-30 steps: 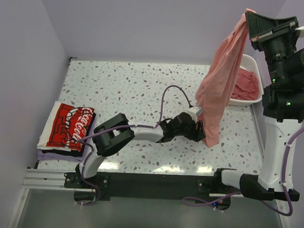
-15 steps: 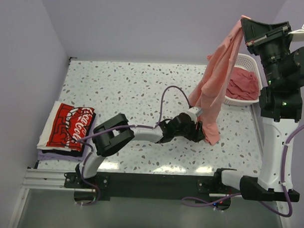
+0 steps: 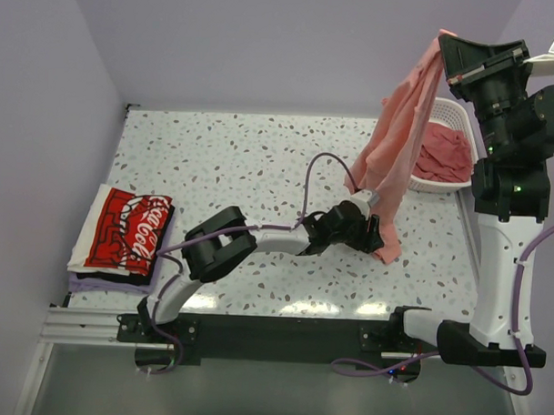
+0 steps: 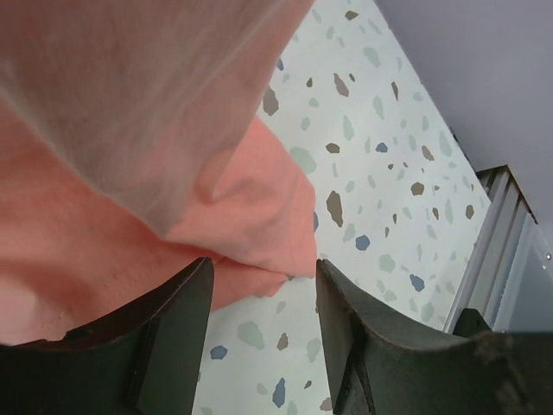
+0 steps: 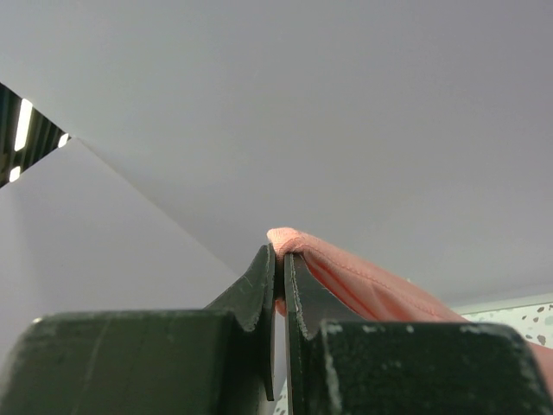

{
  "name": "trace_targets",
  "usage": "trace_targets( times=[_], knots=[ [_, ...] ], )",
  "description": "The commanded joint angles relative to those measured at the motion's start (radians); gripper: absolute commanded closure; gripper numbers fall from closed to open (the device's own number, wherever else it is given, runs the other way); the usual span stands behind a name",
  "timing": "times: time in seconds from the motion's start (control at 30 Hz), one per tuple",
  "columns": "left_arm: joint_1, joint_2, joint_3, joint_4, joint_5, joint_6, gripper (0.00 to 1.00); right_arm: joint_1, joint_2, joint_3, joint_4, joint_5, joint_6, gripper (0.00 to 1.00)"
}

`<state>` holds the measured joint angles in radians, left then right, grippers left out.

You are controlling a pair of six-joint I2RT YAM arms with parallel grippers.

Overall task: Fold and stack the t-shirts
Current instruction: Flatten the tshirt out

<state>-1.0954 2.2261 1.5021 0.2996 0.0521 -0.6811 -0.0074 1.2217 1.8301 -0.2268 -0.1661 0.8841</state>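
Salmon-pink cloth t-shirt (image 3: pixel 392 161) hangs full length from the right hand (image 5: pixel 281 259), which is clenched on its top edge high above the speckled counter (image 3: pixel 242 161). Its lower corner dangles at the tips of the left hand (image 4: pixel 259 285), whose fingers are spread and not gripping. Below the right hand sits a white slatted plastic basket (image 3: pixel 439 186) of more pink shirts (image 3: pixel 443 154). Well to the left hand's left lies a folded stack topped by a white red-and-black printed tee (image 3: pixel 121 229).
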Motion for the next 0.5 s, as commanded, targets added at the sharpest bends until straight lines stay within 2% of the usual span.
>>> trace_targets(
  times=[0.0,0.23,0.47],
  knots=[
    [-0.006,-0.006,0.032,-0.019,-0.035,-0.018,0.44,0.000,-0.025,0.014,0.055,0.027,-0.020,1.00],
    [-0.006,0.007,0.035,-0.028,-0.044,-0.026,0.43,0.000,-0.030,0.003,0.061,0.022,-0.014,1.00],
    [-0.006,0.064,0.144,-0.069,-0.035,-0.029,0.43,0.000,-0.034,0.000,0.055,0.023,-0.014,1.00]
  ],
)
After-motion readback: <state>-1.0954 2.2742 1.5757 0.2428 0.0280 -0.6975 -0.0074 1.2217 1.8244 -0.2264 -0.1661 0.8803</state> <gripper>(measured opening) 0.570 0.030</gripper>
